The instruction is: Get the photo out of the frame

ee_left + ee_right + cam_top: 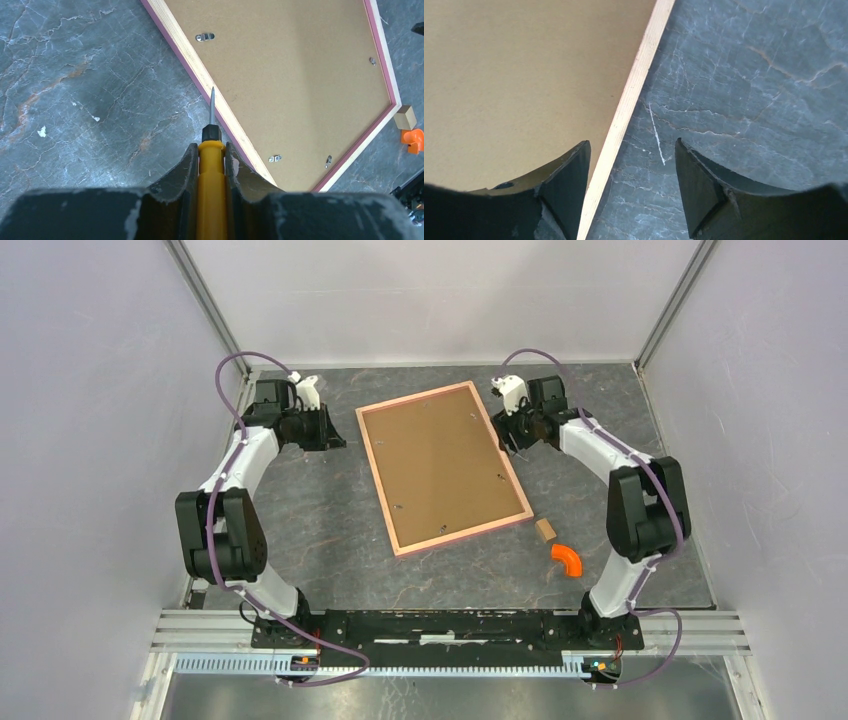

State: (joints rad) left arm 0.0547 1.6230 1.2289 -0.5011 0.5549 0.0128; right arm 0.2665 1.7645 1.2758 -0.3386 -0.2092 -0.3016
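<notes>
Centrally shows large rectangular picture frame (443, 468), pink rim, brown fibreboard back, lying back-up on grey marbled surface (320, 520), small metal clips (205, 36) exposed; photo hidden beneath. Grips yellow-handled screwdriver (211, 195) in left pincer (212, 155), tip aimed at rim, presumably for levering clips. Holds right pincer (631, 150) open astride pale wooden edge.

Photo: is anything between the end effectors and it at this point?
Yes. The frame lies back up, so its fibreboard back, pinned by small metal tabs, covers the opening; no photo shows. The left end effector grips a screwdriver, tip at the frame's rim; the right end effector hangs open over the opposite rim.
</notes>
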